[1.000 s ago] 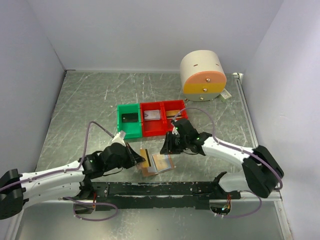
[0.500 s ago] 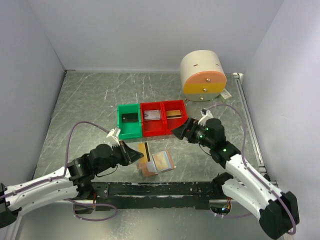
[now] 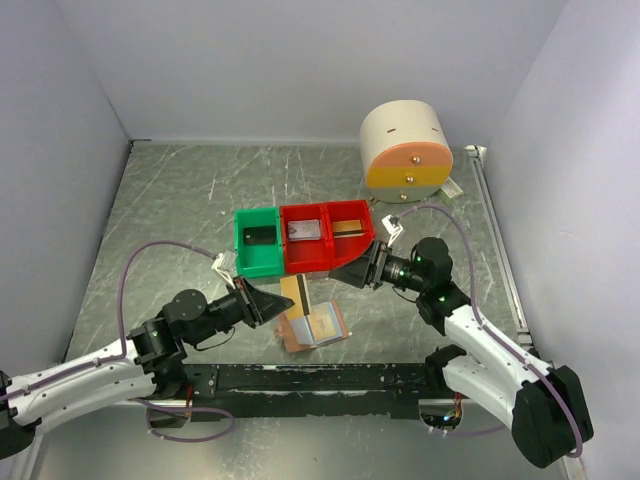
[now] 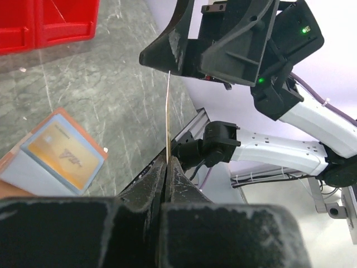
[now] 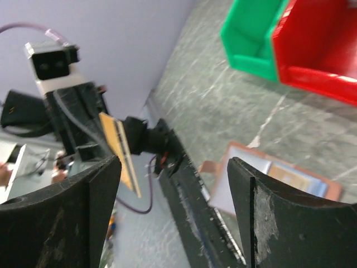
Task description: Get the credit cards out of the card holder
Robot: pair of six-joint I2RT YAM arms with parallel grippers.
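Note:
The card holder (image 3: pixel 318 327) lies open on the table, tan-brown with a pale blue lining, and a gold card shows in its pocket (image 4: pixel 58 156). My left gripper (image 3: pixel 272 303) is shut on a gold-brown credit card (image 3: pixel 292 294) and holds it upright above the holder's left side. In the left wrist view the card is edge-on (image 4: pixel 168 111). My right gripper (image 3: pixel 352 273) is open and empty, facing that card from the right, a short gap away. In the right wrist view the card (image 5: pixel 118 149) is to the left and the holder (image 5: pixel 279 180) lies below.
A green bin (image 3: pixel 262 258) holds a dark card. Two red bins (image 3: pixel 318 254) beside it hold a silver-grey card (image 3: pixel 305 230) and a gold card (image 3: pixel 348 227). A cream cylinder with an orange band (image 3: pixel 405 145) stands at the back right. A black rail (image 3: pixel 320 378) runs along the near edge.
My right gripper rose, then turned to face the card. My left gripper lifted the gold-brown card up from the holder.

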